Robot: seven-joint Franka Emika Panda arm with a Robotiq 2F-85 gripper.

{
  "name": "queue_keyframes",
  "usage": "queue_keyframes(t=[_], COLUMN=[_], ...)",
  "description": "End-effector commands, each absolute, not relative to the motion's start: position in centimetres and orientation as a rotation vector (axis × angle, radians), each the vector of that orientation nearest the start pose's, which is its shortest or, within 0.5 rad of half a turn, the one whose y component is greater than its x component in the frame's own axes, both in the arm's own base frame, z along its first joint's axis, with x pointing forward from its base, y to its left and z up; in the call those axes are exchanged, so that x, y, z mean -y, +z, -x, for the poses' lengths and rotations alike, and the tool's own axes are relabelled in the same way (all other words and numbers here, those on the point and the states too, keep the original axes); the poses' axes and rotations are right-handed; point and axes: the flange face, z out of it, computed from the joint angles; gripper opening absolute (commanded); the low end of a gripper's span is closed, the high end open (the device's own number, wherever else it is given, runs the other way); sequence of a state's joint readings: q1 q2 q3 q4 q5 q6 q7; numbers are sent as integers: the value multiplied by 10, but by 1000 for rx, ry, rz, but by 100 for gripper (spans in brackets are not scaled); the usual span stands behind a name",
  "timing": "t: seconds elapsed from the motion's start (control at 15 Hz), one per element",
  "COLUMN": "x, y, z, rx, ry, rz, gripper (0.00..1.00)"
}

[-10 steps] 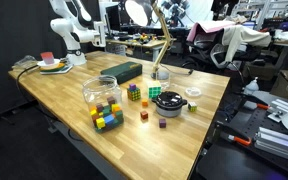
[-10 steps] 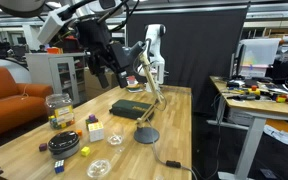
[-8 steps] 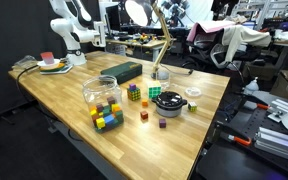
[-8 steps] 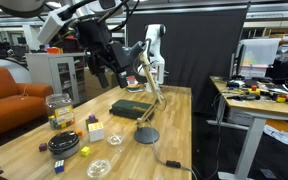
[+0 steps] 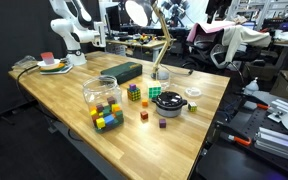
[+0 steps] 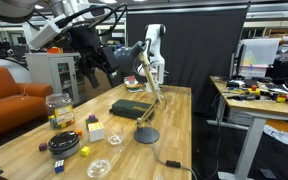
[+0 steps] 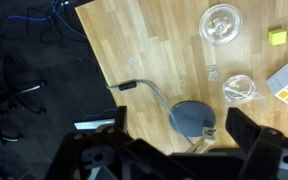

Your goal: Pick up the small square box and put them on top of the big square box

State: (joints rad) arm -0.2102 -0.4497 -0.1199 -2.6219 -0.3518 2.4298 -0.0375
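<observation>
Dark green big oblong box [image 5: 122, 71], pale wood-grain table [image 5: 59, 98]

Even overhead light brightens the wooden table [image 5: 59, 80]; shadows on it are soft. Above its far edge the lamp head [image 5: 136, 11] glares white. In the wrist view the floor [image 7: 24, 95] beside the table is dark, the bottom edge blurred.

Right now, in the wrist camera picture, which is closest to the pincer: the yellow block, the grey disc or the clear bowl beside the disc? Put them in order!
From the pincer, in the wrist view:
1. Grey disc, in the middle, between the open jaws.
2. Clear bowl, a bit toward the picture's right.
3. Yellow block, far up by the picture's right edge.
</observation>
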Motion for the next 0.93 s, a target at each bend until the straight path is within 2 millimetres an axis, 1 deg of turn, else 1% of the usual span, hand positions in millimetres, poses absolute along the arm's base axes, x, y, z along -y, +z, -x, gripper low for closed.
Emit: queue_keyframes(t=[0.0,0.13,0.2,0.27,0.4,0.67,0.87], x=[101,84,82,81,79,79,54], y=[409,398,397,396,397,396,378], z=[-369,-359,-357,-363,-358,-359,-362], rx=[234,421,440,347,396,425,689], ry=[-372,-352,-360,-306,-321,-306,-215], rz=[3313,3277,3288,3306,3301,3295,3208], gripper=[100,100,100,100,100,100,100])
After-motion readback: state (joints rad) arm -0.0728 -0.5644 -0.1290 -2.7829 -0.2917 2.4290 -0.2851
